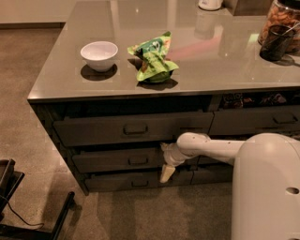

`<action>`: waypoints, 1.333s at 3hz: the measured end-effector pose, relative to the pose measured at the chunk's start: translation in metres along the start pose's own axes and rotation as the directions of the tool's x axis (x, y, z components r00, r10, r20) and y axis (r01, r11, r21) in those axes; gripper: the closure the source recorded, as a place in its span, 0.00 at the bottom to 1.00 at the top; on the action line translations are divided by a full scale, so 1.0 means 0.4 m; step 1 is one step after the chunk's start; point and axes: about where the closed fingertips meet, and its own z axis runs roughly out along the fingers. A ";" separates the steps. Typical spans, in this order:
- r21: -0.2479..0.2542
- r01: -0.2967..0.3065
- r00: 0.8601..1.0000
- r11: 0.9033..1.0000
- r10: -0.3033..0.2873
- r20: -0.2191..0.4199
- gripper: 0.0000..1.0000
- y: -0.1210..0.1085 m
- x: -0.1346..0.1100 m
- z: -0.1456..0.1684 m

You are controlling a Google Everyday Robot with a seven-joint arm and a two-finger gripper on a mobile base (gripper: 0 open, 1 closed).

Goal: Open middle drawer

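Grey-brown drawer fronts stand three in a stack under the left part of the desk (56,91): the top drawer (93,131), the middle drawer (108,161) and the bottom drawer (112,181). A fourth front, the right-hand drawer (248,122), sits beside the top one. Each of the four shows one small loop handle, though the bottom one is faint. The middle drawer's handle (138,161) is at the centre of its front, with a dark gap above that front.

One white arm (215,147) reaches in from the right, and its pincer (167,173) hangs downward at the right end of the middle drawer, well right of the handle and overlapping the bottom drawer's front. Whether the pincer is wide or narrow I cannot tell.

On the desk are one white bowl (99,54), one green snack bag (154,63) just beside it, one dark cup (276,43) and one jar (282,18) behind it, cut off at the right edge. One white object (210,4) is cut off at the top.

The arm and the robot's white body (267,187) partly hide what lies under the right-hand drawer. A black frame (42,225) is cropped at the lower left, on the floor (28,140).
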 end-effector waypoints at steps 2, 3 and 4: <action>-0.052 -0.018 1.000 0.998 0.017 -0.018 0.00 0.023 -0.001 0.004; -0.077 -0.045 0.999 0.996 0.043 -0.033 0.00 0.050 0.007 -0.016; -0.084 -0.065 0.997 0.994 0.062 -0.039 0.11 0.082 0.008 -0.049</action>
